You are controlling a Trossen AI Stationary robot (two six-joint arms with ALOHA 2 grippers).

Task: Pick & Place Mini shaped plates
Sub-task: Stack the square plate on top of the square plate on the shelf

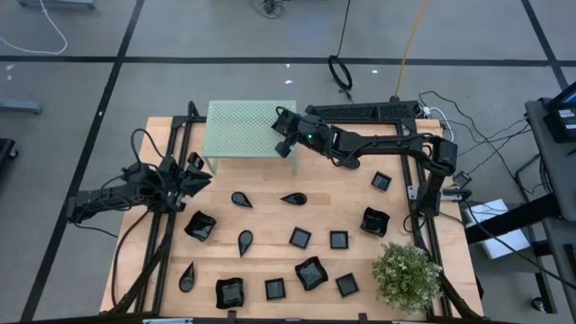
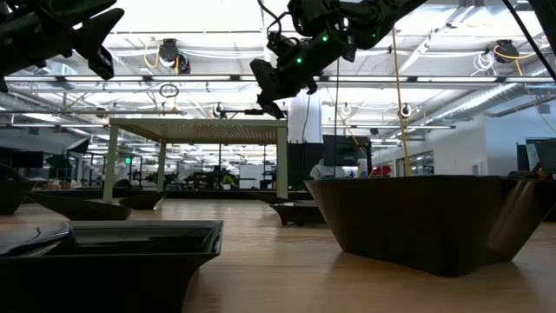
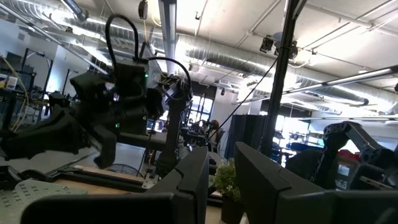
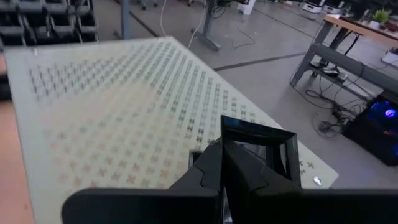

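Jaws of the right gripper point(image 4: 227, 165) are pinched shut on a small square glossy black plate point(image 4: 258, 149), held above the pale green perforated metal platform point(image 1: 243, 126). Left gripper point(image 1: 193, 171) waits at the bench's left edge, its jaws partly open and empty. More glossy black mini plates point(image 1: 300, 238), square, teardrop and wavy-rimmed, dot the light wooden bench point(image 1: 342, 202).

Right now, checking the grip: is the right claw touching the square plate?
Touching. Right wrist view: the right claw is shut on the rim of the square plate.
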